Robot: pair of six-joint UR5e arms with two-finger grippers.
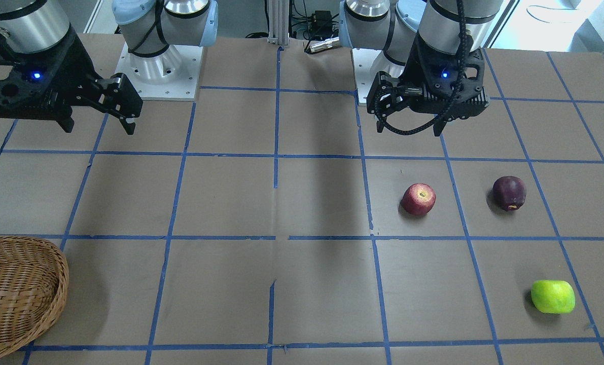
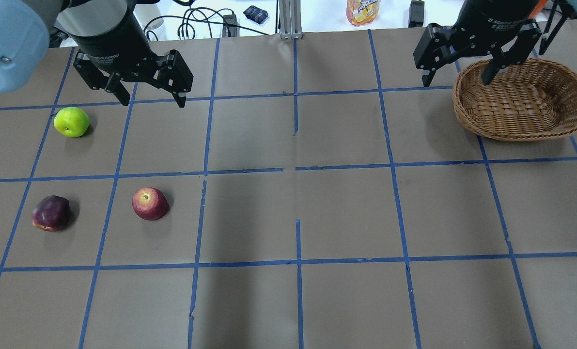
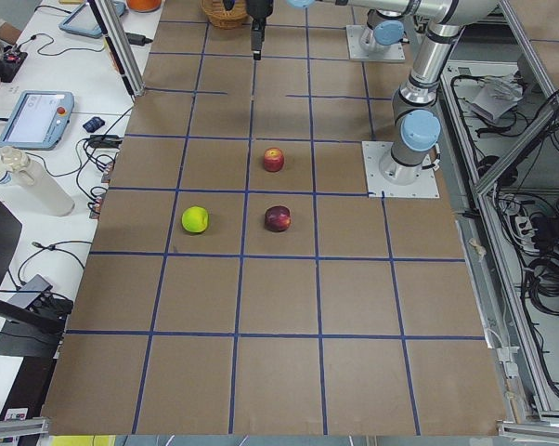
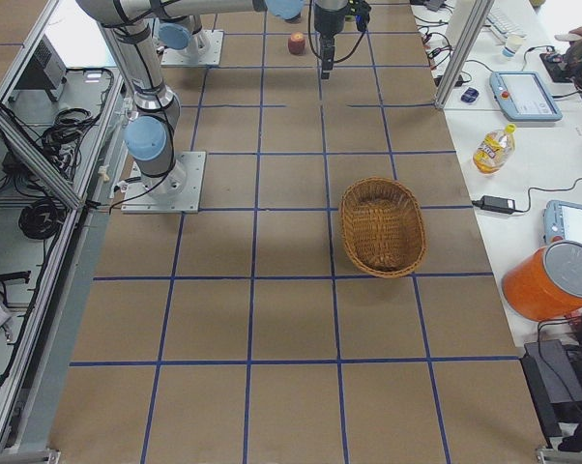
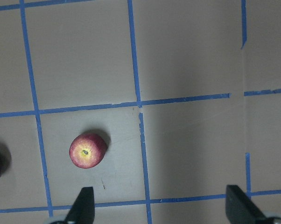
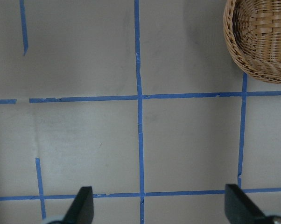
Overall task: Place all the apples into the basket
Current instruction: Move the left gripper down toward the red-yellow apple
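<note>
A red apple (image 2: 149,203) with a yellowish stem dimple, a dark maroon apple (image 2: 51,213) and a lime green apple (image 2: 71,121) lie apart on the table's left half. The wicker basket (image 2: 511,134) sits empty at the far right. My left gripper (image 2: 152,103) hangs open and empty above the table, to the right of the green apple and beyond the red one. Its wrist view shows the red apple (image 5: 87,150) below and to the left. My right gripper (image 2: 455,81) is open and empty beside the basket's left rim (image 6: 234,51).
Blue tape lines grid the brown table. The arm bases (image 1: 157,66) stand on plates at the robot's edge. A drink bottle (image 2: 363,9) and cables lie beyond the far edge. Tablets and an orange bucket (image 4: 552,280) sit on the side bench.
</note>
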